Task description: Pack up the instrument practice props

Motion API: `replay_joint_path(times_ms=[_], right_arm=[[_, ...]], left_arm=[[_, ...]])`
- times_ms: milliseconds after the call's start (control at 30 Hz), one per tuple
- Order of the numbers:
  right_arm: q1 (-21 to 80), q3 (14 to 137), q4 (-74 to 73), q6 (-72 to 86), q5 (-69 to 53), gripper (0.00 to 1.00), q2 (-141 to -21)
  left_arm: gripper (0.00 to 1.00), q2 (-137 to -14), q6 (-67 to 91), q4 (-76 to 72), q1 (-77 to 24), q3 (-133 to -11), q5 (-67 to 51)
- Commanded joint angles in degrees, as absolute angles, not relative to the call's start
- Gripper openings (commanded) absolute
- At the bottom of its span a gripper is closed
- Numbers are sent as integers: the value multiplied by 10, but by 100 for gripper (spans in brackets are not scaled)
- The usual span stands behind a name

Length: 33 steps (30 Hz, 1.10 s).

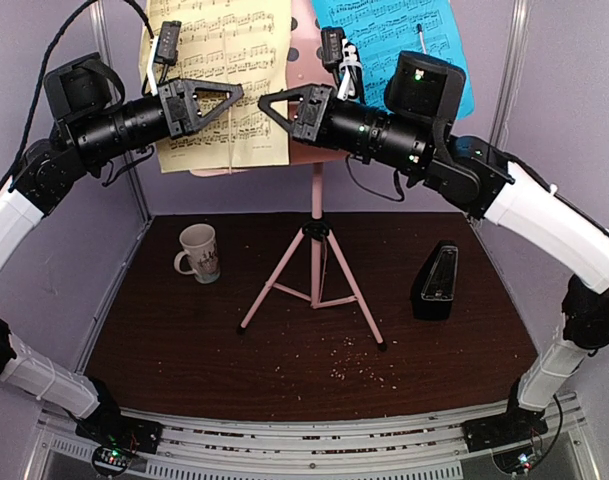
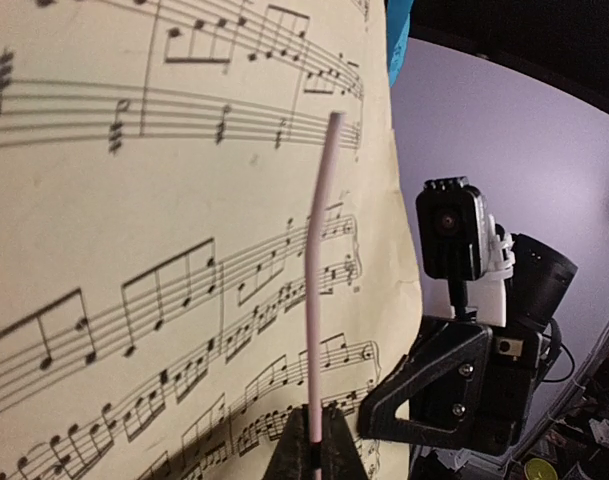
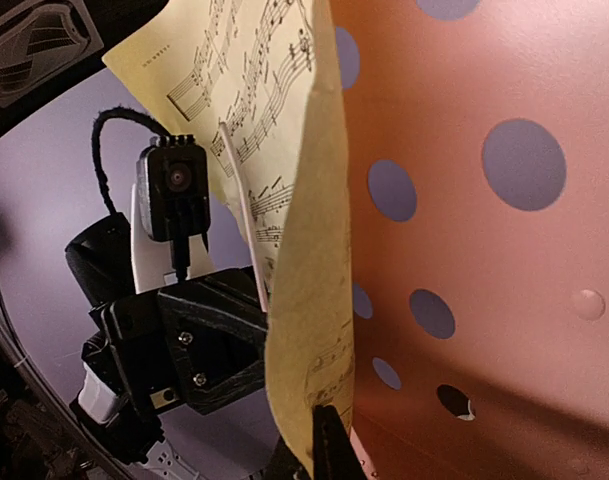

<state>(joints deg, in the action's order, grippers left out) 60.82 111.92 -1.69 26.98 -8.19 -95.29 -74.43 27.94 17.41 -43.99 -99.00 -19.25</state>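
Obs: pink perforated music stand (image 3: 504,300), panel just beside the right gripper (image 1: 263,101). Its fingers (image 3: 330,452) pinch the edge of the yellow sheet-music page (image 1: 209,60). The left gripper (image 1: 239,93) has fingers pressed together on a thin pale rod (image 2: 318,300) rising in front of that page.

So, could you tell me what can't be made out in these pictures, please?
Top view: blue page, lower part hidden by the right arm.
Top view: mug, print too small to read.
Top view: metronome, face too dark to read.
Right wrist view: right tool, all but the tips cut off by the bottom edge.
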Motion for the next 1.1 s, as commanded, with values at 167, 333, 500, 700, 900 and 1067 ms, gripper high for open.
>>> replay_joint_path(times_ms=[167,333,500,700,900,1067], right_arm=[[642,1207,-88,110,-51,0,-965],[663,1174,-74,74,5,0,-927],[665,1067,-16,88,39,0,-843],[666,1009,-19,100,56,0,-766],[666,964,-35,94,44,0,-689],[666,948,-86,95,7,0,-648]], left_arm=[[0,-740,266,159,-440,-996,-195],[0,-738,266,157,-439,-992,-182],[0,-737,269,154,-440,-991,-169],[2,-738,270,146,-440,-991,-165],[18,-736,267,148,-439,-991,-147],[32,-731,262,147,-440,-990,-136]])
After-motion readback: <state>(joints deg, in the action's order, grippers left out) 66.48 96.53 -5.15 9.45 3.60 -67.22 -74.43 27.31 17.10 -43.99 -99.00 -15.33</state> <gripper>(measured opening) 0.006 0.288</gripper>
